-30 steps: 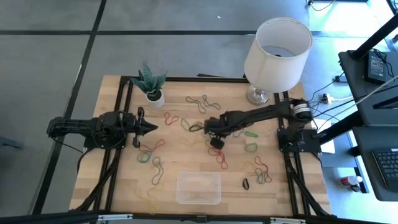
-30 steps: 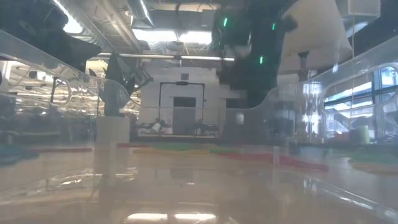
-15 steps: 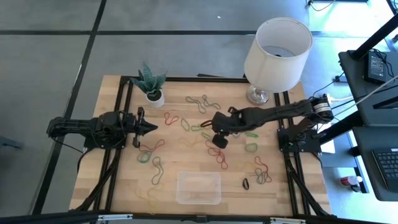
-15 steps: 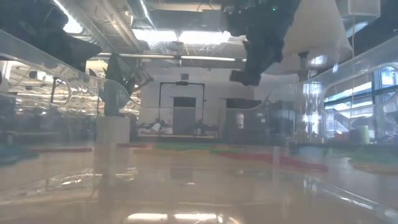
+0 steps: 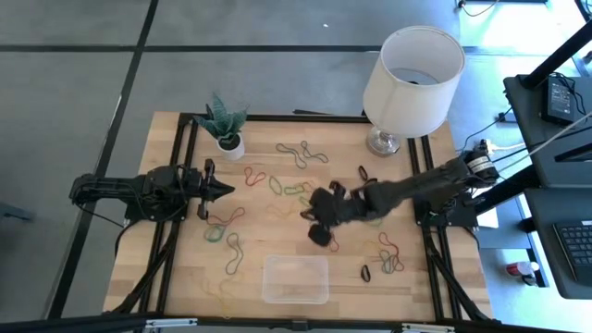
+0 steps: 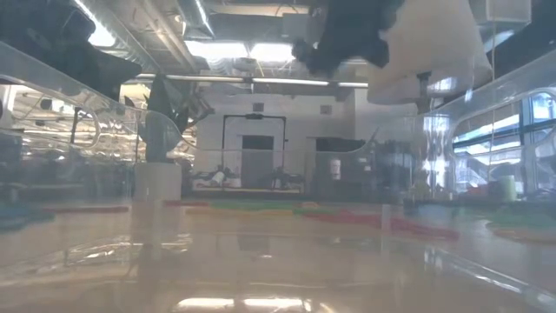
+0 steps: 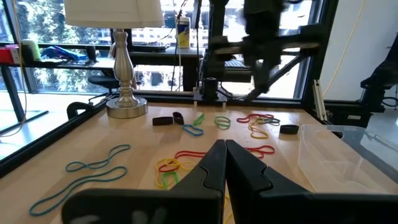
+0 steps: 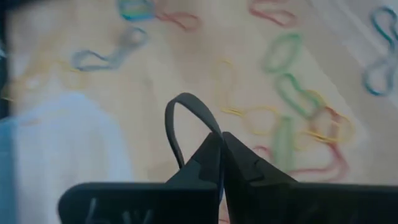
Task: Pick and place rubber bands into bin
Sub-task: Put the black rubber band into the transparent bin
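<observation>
Wooden tabletop (image 5: pixel 185 277), lamp (image 5: pixel 412 69) at its far edge: my right gripper (image 5: pixel 319 233) hangs above the middle, fingers pinched on a black rubber band (image 8: pixel 186 121) that loops limply from the tips. Other rubber bands (image 5: pixel 296 153) lie scattered; the bin (image 5: pixel 296 279) sits near the front edge. Light and floppy, these look best nipped on a single strand. My left gripper (image 5: pixel 222 191) waits closed at the left.

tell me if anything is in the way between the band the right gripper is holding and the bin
Nothing visible blocks it. The right gripper, shut on a black rubber band, hangs over the table's middle, with the clear bin just beyond it towards the front edge. Only loose flat bands lie between. The left gripper waits shut, well aside.
</observation>
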